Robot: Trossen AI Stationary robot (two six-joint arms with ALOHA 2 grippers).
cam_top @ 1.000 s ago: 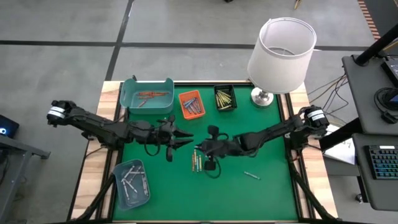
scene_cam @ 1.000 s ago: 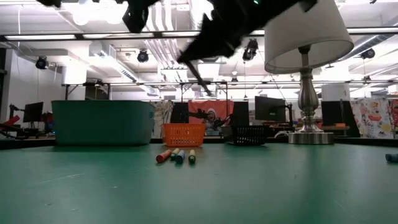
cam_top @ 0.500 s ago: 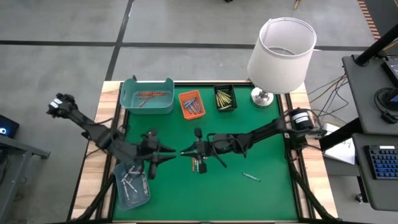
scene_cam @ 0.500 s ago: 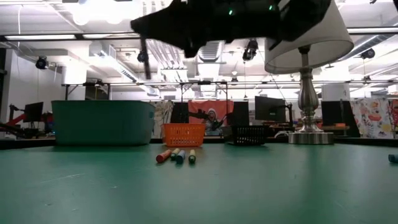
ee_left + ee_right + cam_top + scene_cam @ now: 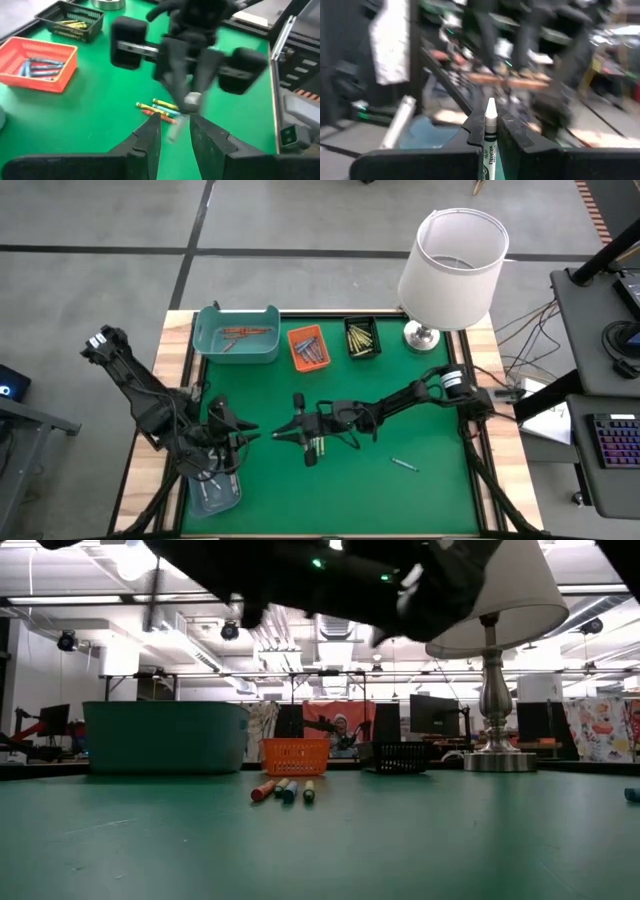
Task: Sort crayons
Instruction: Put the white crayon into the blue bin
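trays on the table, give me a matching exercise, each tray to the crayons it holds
Column one:
1. teal tray
2. orange tray
3. black tray
4. clear tray

Column two:
a. blue crayons
b. white crayons
c. red and orange crayons
d. yellow-green crayons

Pairs: 1-c, 2-a, 3-d, 4-b

Left claw (image 5: 250, 438) now lower-left beside the blue tray (image 5: 212, 492), right claw (image 5: 278, 434) farther left across the mat.
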